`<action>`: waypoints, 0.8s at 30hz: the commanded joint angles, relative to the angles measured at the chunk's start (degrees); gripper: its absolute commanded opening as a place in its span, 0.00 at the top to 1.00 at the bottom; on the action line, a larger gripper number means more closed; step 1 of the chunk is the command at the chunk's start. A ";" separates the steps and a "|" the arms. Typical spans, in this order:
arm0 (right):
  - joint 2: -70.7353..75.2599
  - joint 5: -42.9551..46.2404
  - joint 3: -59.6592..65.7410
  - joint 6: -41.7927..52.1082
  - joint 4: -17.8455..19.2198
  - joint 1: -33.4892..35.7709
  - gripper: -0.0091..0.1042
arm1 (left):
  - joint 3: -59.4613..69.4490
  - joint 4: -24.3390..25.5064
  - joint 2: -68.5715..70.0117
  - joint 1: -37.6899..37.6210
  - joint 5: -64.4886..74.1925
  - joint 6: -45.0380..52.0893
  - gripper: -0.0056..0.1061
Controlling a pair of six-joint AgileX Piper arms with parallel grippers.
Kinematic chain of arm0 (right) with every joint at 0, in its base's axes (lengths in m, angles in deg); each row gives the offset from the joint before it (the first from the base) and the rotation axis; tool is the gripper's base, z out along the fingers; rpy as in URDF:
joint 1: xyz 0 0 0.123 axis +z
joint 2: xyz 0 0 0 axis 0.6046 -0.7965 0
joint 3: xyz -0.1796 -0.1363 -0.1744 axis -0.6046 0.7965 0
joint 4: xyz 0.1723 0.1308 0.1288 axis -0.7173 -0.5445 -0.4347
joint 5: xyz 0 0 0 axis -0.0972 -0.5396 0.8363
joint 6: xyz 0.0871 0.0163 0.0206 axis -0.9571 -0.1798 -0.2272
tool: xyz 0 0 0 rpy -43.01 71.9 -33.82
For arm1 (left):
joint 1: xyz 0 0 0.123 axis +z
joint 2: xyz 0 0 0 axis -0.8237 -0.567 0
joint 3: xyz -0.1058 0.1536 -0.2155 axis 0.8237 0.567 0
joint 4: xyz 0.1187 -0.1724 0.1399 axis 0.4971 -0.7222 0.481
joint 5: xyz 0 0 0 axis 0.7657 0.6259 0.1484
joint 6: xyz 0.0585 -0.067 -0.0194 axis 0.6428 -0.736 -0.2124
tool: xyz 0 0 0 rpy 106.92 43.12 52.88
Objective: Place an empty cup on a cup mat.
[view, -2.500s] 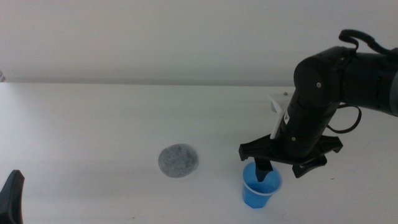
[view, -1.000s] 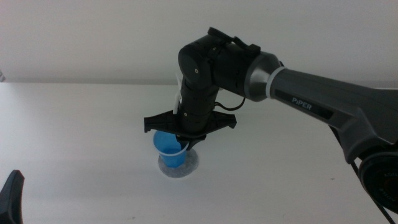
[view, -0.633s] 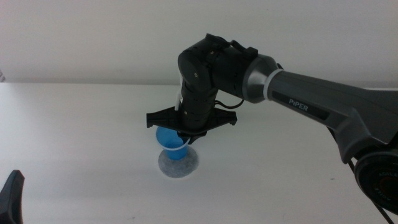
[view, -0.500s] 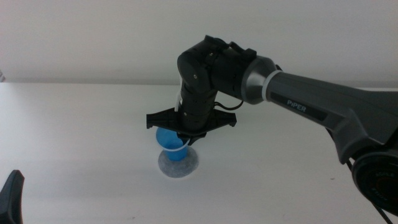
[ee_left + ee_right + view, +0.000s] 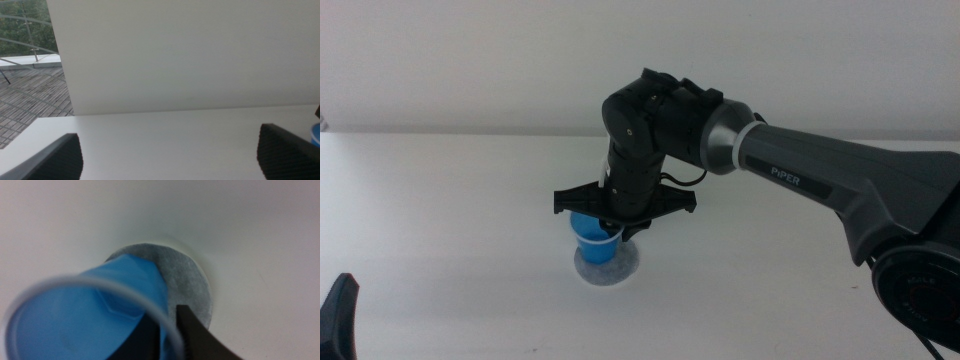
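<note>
The blue cup with a thin white rim hangs upright from my right gripper, which is shut on its rim, one jaw inside and one outside. The cup's base is over the speckled grey cup mat, at or just above it; I cannot tell whether they touch. In the right wrist view the cup is empty and covers one side of the mat, and the right gripper pinches the wall. My left gripper waits at the table's front left; its wrist view shows it open and empty.
The white table runs to a plain white wall at the back. The long right arm reaches across from the right above the table. A sliver of the blue cup shows at the edge of the left wrist view.
The right gripper carried the cup from the front right of the table leftward to over the mat. In the last half second it lowered the cup slightly toward the mat.
</note>
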 commanded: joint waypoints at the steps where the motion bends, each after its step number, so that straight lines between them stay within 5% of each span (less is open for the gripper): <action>1: -0.04 -0.49 -0.33 -0.78 0.18 0.00 0.75 | 2.35 0.00 2.40 -0.48 -0.67 0.00 0.11; 8: 3.61 2.08 1.43 -1.03 0.74 0.00 0.44 | 2.35 0.00 2.40 -0.48 -0.67 0.00 0.11; 13: 11.24 4.39 5.38 -1.03 2.58 0.00 0.40 | 2.35 0.00 2.40 -0.48 -0.67 0.00 0.11; 19: 26.81 6.66 14.39 5.77 8.92 -0.58 0.39 | 2.35 0.00 2.40 -0.48 -0.67 0.00 0.11; 24: 47.10 18.29 35.39 14.59 9.56 -5.82 0.19 | 2.35 0.00 2.40 -0.48 -0.67 0.00 0.11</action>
